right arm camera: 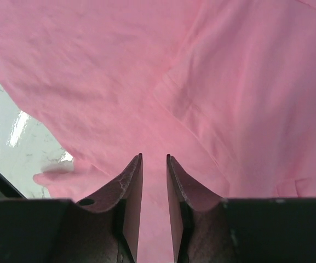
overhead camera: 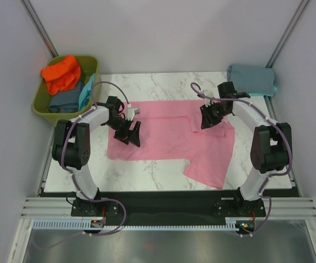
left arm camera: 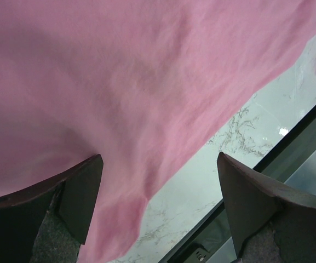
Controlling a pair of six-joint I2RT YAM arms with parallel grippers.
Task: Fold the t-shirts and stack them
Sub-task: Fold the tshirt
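Note:
A pink t-shirt [overhead camera: 168,137] lies spread on the marble table [overhead camera: 147,170], with one sleeve folded in over its right side. My left gripper [overhead camera: 129,137] hovers over the shirt's left part with its jaws wide open. In the left wrist view the pink t-shirt [left arm camera: 119,82] fills most of the frame, and its edge runs between the fingers [left arm camera: 84,192] of the left gripper [left arm camera: 160,164]. My right gripper [overhead camera: 207,123] sits over the folded sleeve. In the right wrist view the right gripper [right arm camera: 154,159] has its jaws a narrow gap apart above flat pink t-shirt cloth [right arm camera: 147,71], holding nothing.
An olive-green tub [overhead camera: 40,101] at the back left holds an orange t-shirt [overhead camera: 62,74], a slate-blue one [overhead camera: 64,101] and a turquoise one [overhead camera: 86,93]. A folded grey-blue t-shirt [overhead camera: 252,79] lies at the back right corner. Bare marble [left arm camera: 240,137] borders the table's black front edge.

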